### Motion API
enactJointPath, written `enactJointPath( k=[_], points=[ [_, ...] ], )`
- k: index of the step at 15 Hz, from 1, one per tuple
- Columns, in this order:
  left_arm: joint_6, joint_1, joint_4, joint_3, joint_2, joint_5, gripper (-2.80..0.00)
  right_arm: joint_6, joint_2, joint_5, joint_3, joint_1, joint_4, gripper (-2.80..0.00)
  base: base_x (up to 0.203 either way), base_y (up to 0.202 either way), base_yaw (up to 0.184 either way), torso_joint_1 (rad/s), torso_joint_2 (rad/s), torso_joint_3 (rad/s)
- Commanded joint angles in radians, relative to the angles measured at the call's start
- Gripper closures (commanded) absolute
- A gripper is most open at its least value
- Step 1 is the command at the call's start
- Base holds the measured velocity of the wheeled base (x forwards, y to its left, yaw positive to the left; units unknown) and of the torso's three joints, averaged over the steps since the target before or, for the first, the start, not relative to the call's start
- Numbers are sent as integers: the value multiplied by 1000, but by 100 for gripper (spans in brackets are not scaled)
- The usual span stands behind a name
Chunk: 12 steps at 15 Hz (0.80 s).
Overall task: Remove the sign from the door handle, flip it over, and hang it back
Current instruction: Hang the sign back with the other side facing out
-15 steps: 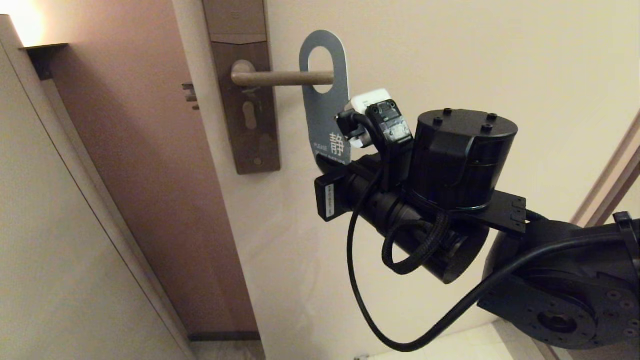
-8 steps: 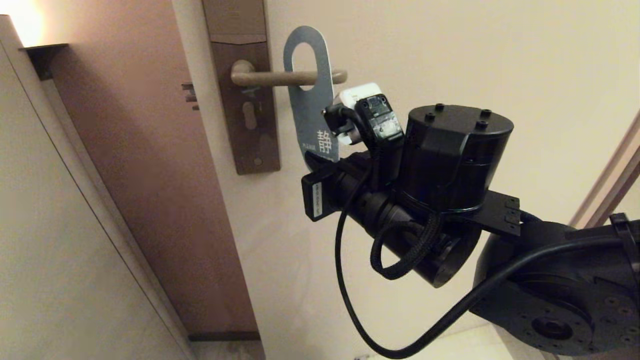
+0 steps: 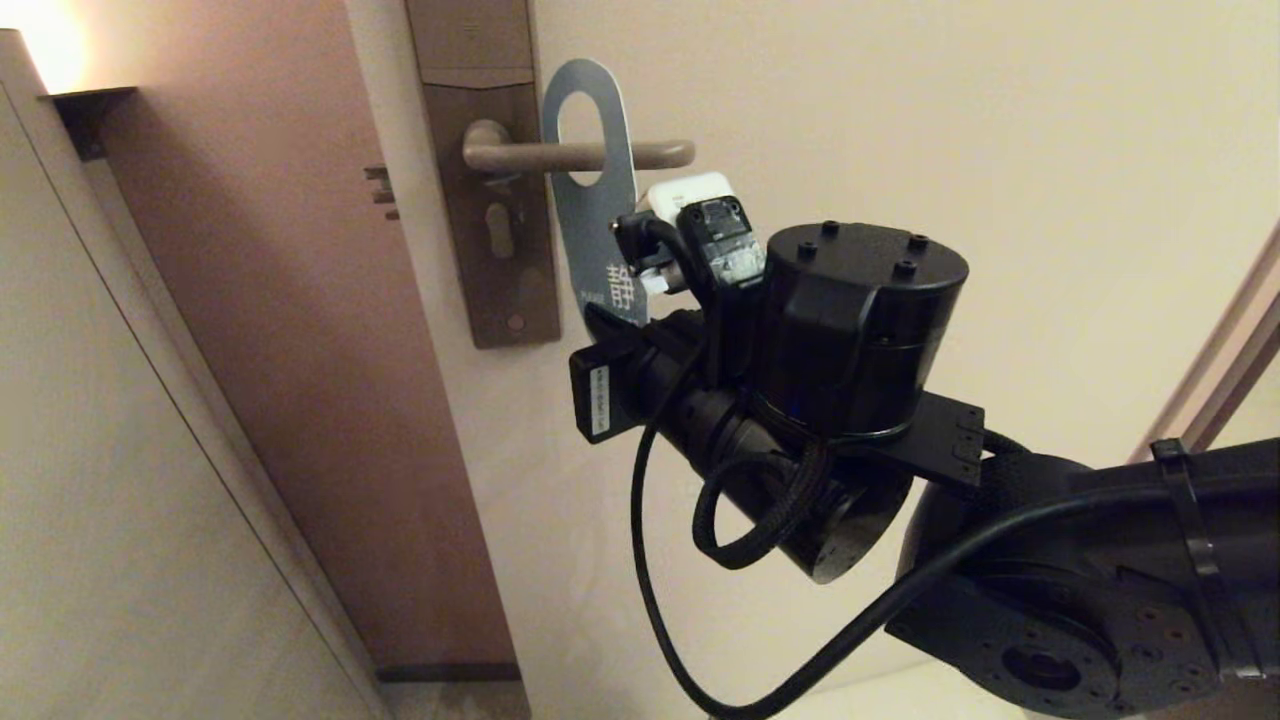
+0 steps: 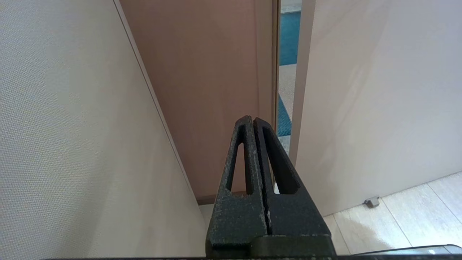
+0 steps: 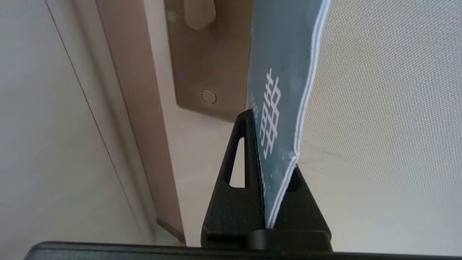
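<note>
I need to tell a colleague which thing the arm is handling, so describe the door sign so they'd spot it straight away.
Start at the tall brown lock plate on the door; its door handle sticks out sideways. On that bar hangs the sign, a flat grey-teal card with an oval hole and white lettering, its lower end pinched in the right gripper.

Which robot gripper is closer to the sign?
Right. The right gripper is shut on the sign's lower end at the door handle; the left gripper is shut, low beside the door frame.
</note>
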Motion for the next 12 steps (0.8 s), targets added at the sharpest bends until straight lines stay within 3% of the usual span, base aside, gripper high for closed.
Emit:
enactJointPath(
  k=[1, 12],
  points=[
    [0, 0, 1, 0, 1, 0, 0, 0, 8, -2, 16, 7, -28, 0, 0, 0, 0, 0, 0, 0],
    [0, 0, 0, 0, 1, 0, 0, 2, 25, -5, 46, 52, -135, 0, 0, 0, 0, 0, 0, 0]
  ],
)
